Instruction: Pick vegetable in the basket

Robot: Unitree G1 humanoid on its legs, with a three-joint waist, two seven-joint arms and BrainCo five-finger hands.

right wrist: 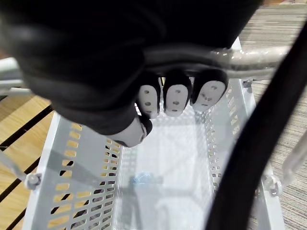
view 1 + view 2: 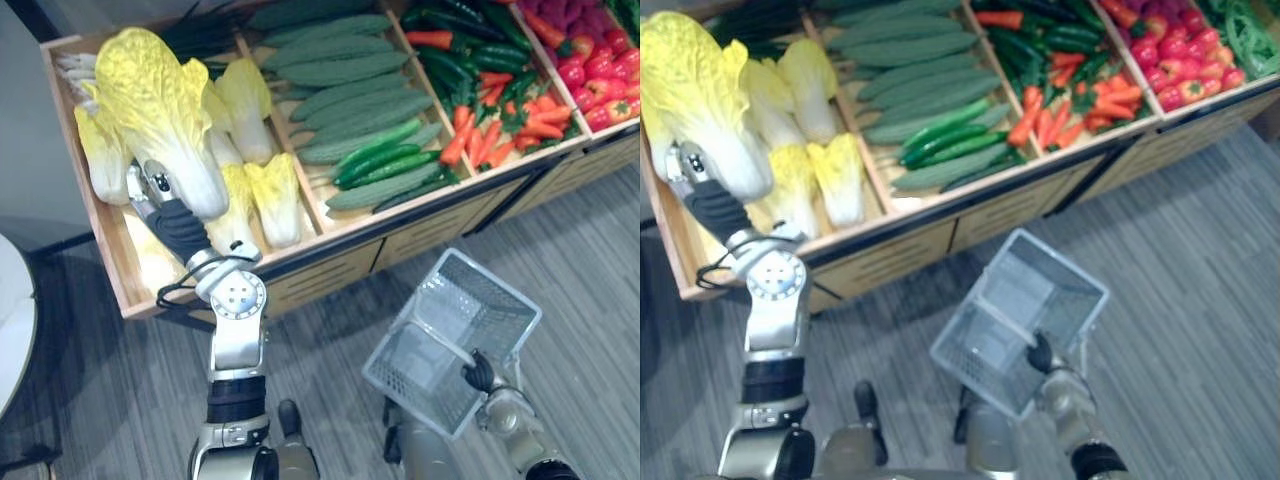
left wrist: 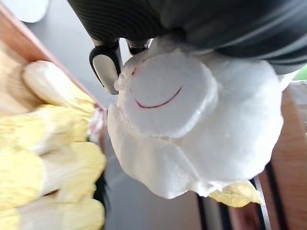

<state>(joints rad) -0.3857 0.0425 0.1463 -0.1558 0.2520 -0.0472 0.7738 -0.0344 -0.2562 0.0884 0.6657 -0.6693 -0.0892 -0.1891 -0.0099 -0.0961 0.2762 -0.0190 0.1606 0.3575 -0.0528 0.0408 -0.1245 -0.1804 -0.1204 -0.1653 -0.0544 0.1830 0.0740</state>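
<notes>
While my left hand [image 2: 152, 192] clasps the big cabbage [image 2: 150, 95] by its white base, above the other cabbages [image 2: 272, 195] in the wooden stand [image 2: 330, 262], I see my right hand [image 2: 478, 372] clenched round the handle [image 1: 249, 57] of the basket [image 2: 418, 378], well apart.

Cabbages [image 2: 272, 195] are crowding the stand's [image 2: 322, 276] left compartment, while floor [image 2: 335, 322] is lying open between its front edge and the basket [image 2: 412, 378].
</notes>
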